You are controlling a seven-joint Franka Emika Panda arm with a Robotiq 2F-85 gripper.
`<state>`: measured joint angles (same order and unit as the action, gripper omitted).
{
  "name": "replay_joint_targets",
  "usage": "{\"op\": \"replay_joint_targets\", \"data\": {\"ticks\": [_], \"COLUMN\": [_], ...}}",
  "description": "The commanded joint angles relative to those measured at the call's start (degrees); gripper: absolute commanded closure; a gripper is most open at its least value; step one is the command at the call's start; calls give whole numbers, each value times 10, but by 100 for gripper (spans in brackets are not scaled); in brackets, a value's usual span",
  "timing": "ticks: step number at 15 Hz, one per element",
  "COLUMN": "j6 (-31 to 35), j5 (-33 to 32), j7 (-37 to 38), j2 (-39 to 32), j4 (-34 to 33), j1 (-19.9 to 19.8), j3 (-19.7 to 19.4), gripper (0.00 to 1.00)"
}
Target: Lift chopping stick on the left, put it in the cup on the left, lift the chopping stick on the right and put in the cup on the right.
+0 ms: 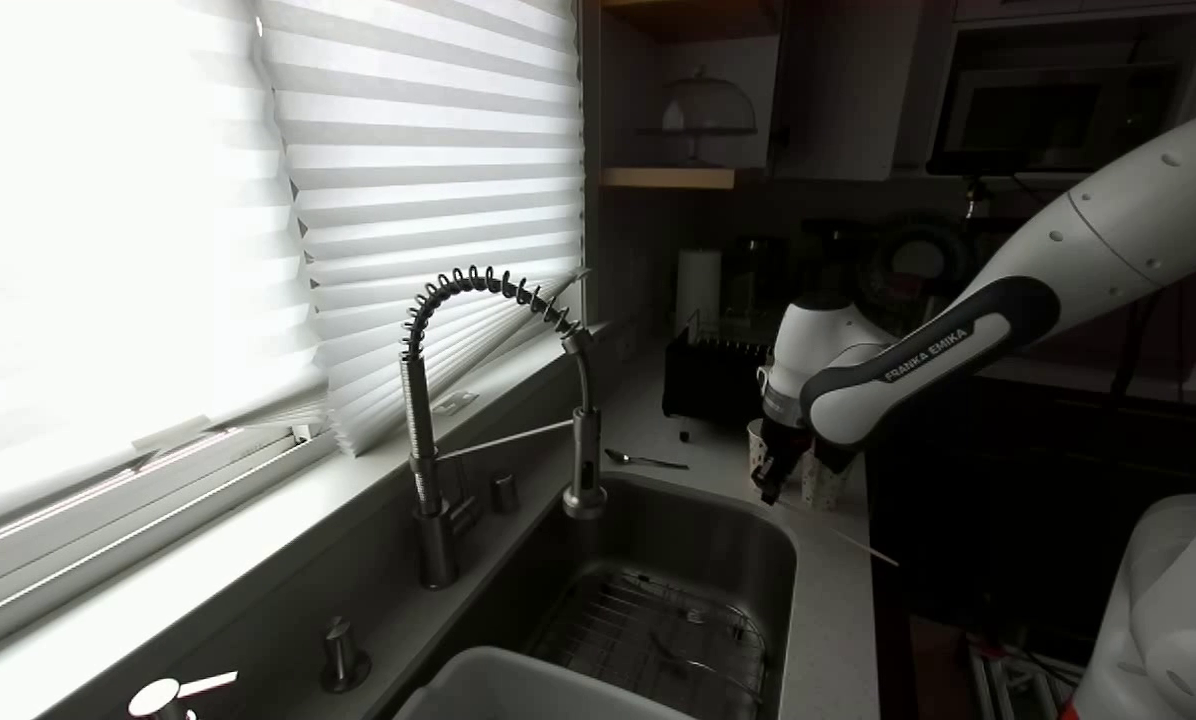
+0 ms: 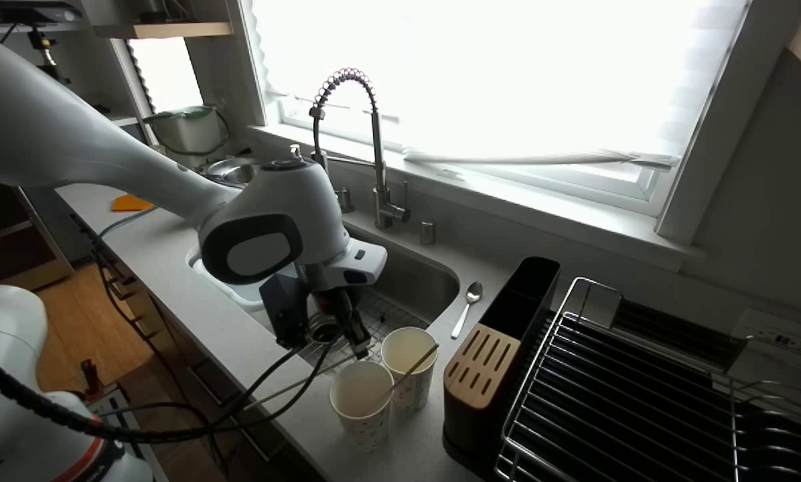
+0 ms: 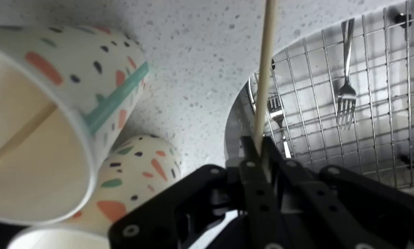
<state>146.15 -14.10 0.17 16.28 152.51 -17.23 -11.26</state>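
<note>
Two paper cups with coloured flecks stand on the counter beside the sink. The front-edge cup (image 2: 367, 428) holds a leaning chopstick (image 2: 414, 368), also seen in the wrist view (image 3: 23, 135). The other cup (image 2: 415, 391) stands against it on the sink side; I see no stick in it, but its inside is only partly visible. My gripper (image 3: 259, 145) is shut on a second chopstick (image 3: 266, 52), which lies nearly level above the counter and sink corner. In an exterior view this held chopstick (image 1: 848, 540) points toward the counter's front edge. The gripper (image 2: 361, 348) is right beside the cups.
The sink (image 1: 778, 600) has a wire grid with forks (image 3: 347, 93) on it. A tall spring faucet (image 1: 418, 430) rises behind it. A spoon (image 2: 467, 311) lies on the counter. A black utensil holder (image 2: 481, 368) and a dish rack (image 2: 615, 402) stand past the cups.
</note>
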Motion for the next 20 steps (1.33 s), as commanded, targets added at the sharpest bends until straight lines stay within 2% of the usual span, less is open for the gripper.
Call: {"op": "replay_joint_targets", "data": {"ticks": [1,8,13,16,17,20], "j6": [-40,-84,-47,16,57,169], "j5": [-16,-14,-40,-73,-87,-130], "j7": [15,36,93,141,152,228], "j2": [80,167,215,227,222,206], "j4": [-6,-44,-62,-70,-68,-60], "j1": [-17,-33,-76,-121,-135,-218], "j3": [6,29,47,65,71,120], "gripper": [98,98,98,98,98,98]}}
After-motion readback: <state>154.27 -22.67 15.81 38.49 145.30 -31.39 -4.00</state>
